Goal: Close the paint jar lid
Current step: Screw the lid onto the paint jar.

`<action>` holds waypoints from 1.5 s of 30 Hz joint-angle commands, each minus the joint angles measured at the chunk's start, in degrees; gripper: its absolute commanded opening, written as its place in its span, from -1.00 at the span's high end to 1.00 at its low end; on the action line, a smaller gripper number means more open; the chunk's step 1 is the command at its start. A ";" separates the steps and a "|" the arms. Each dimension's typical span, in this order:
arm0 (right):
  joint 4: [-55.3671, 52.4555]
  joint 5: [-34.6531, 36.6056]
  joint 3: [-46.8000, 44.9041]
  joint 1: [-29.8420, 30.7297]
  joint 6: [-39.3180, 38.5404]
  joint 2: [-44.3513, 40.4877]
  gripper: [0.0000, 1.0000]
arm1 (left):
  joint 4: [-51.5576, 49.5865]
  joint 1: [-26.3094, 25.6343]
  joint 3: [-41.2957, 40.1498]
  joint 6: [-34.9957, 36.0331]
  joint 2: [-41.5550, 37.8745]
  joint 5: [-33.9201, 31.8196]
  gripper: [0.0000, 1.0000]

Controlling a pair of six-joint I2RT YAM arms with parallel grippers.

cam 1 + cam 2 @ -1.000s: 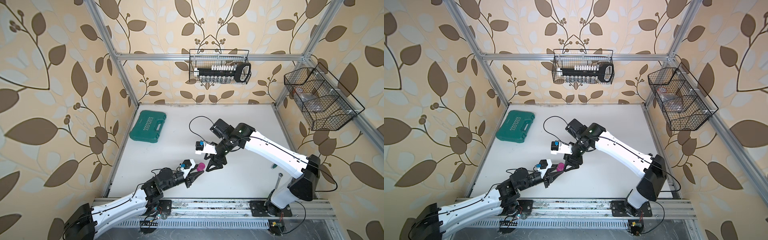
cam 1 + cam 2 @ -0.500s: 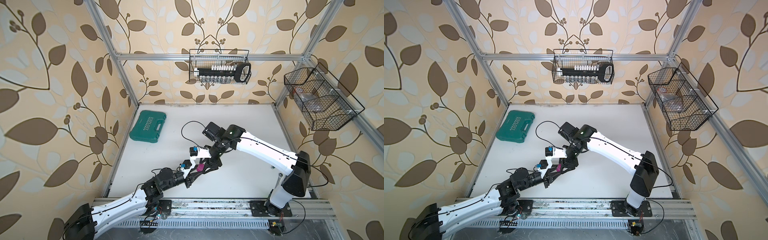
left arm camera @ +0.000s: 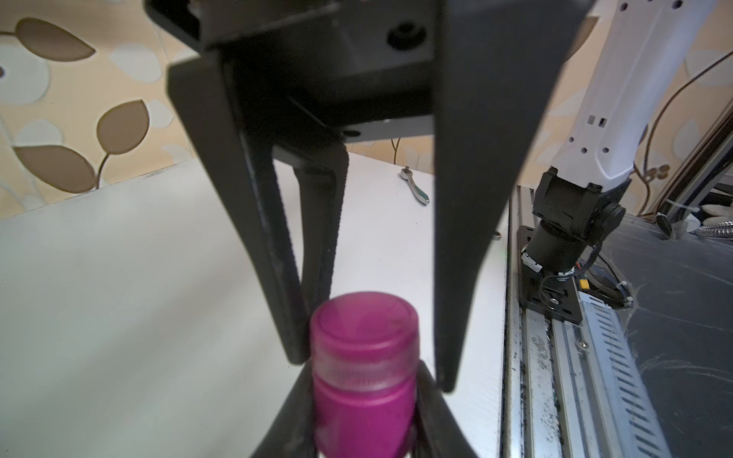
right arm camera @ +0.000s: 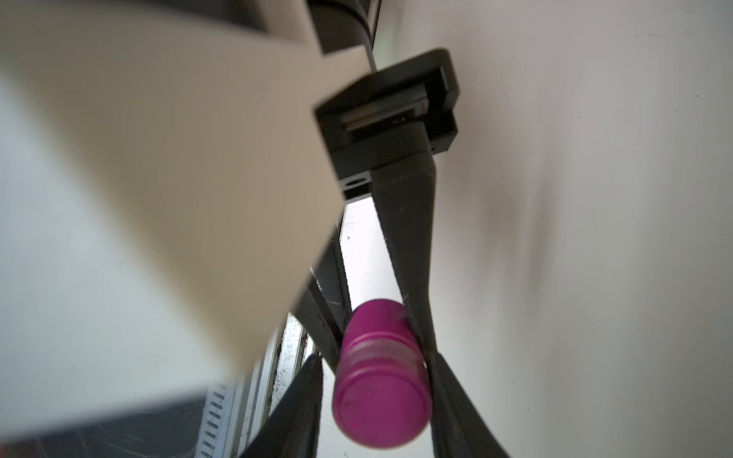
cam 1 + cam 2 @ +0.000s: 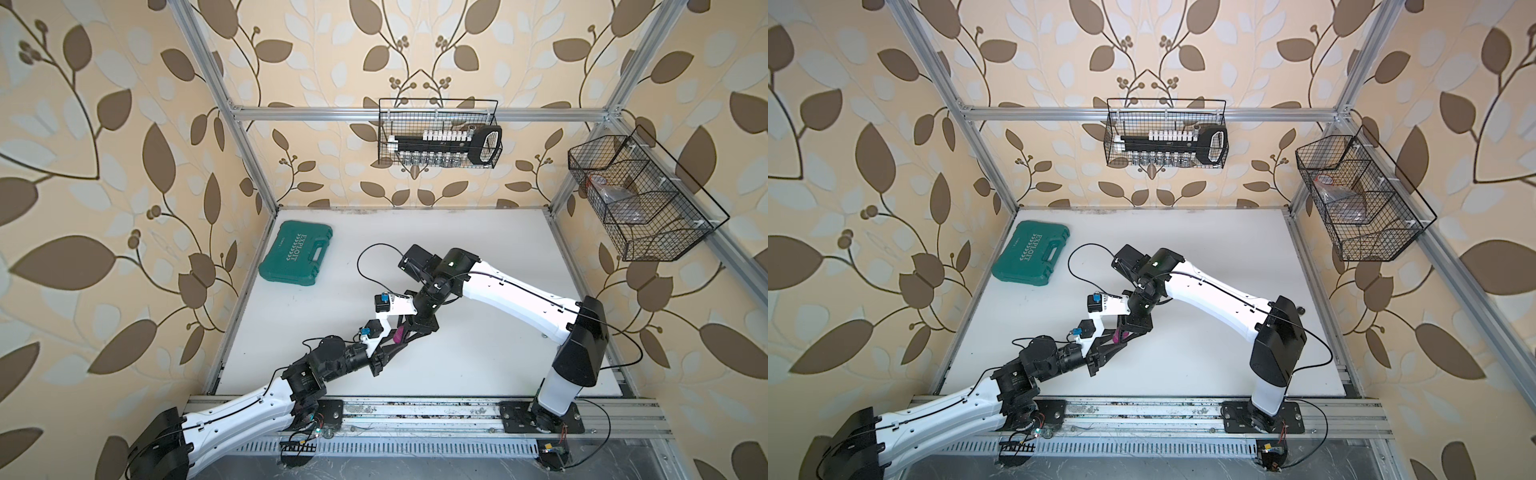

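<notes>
Right gripper [image 3: 371, 368] has moved since the earlier frame: it stood apart from the paint jar then, on the side away from the green tool case [image 5: 296, 254], and now it sits over the jar, its spread drawn in.

Left gripper [image 4: 380, 337]: unchanged in position. Its fingers [image 4: 404, 238] are clamped on the darker lower body of the paint jar [image 3: 365, 412].

Location of the jar: in both top views it shows as a small magenta spot [image 5: 398, 334] where the two grippers meet, well apart from the tool case and nearer the front rail than the case is. Whether it is clear of the white surface [image 5: 478, 365] cannot be told.

Lid [image 3: 363, 321]: seated on the mouth of the jar, with a pale translucent band showing between cap and body. Whether it is fully tightened cannot be told.

Right gripper, state: narrow round the lid. In the left wrist view one finger [image 3: 277, 257] lies against the side of the cap; the other [image 3: 468, 257] stands just beside it with a sliver of gap. The right wrist view shows the same: contact on one side, a thin line of light on the other.
</notes>
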 commanded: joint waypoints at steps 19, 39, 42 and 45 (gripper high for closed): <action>2.90 3.10 1.18 1.48 35.37 8.20 0.45 | 2.97 0.10 2.10 0.11 -1.03 -1.04 0.81; 1.21 3.83 1.41 -4.53 38.62 -4.52 -0.46 | 4.00 0.12 2.33 -0.20 1.27 -0.28 0.82; -0.97 2.85 1.41 -6.34 34.87 -6.02 -0.50 | 4.15 0.13 2.36 -0.36 1.58 0.14 0.82; -1.87 1.14 0.62 -7.31 28.30 -6.85 -0.50 | 3.95 0.11 2.36 -0.40 1.49 0.27 0.82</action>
